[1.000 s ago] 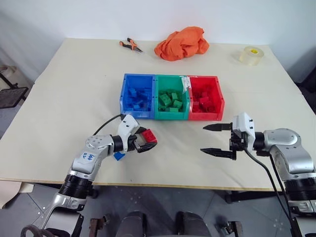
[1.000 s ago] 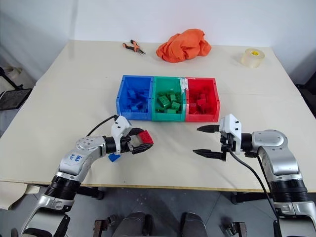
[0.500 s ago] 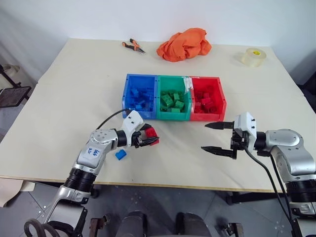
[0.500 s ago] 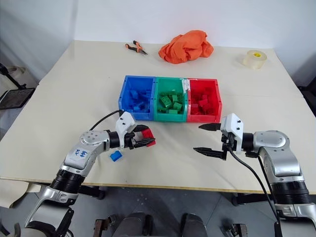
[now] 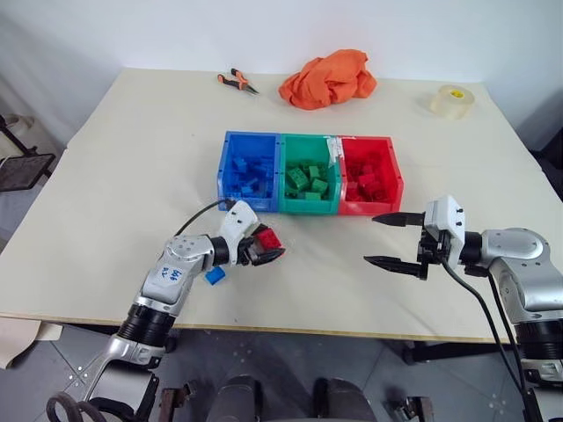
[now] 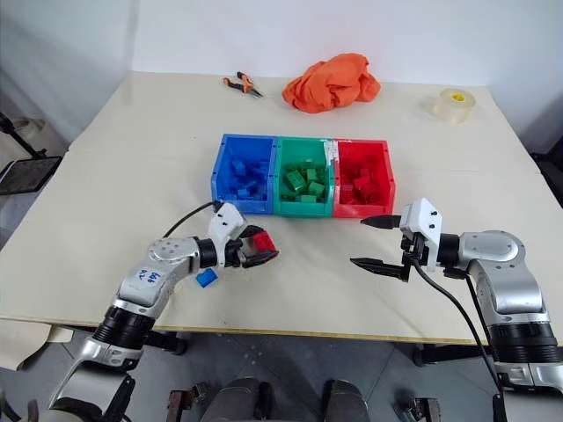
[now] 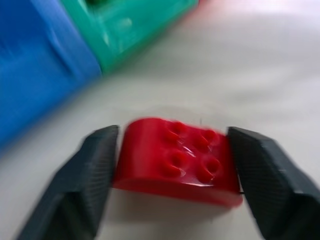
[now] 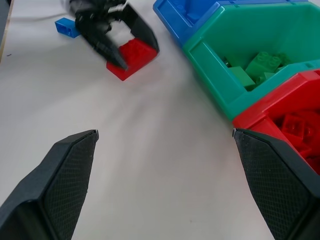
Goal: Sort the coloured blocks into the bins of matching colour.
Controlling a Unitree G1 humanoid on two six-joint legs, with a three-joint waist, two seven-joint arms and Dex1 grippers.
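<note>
My left fingers are bracketing a red block with a pad on each side, low over the table in front of the blue bin. A blue block is lying just beside that arm. My right fingers are gaping wide and empty, hovering in front of the red bin; the green bin is sitting between the two.

three joined bins, two loose blocks on the table, one pliers, one cloth, one tape roll
</note>
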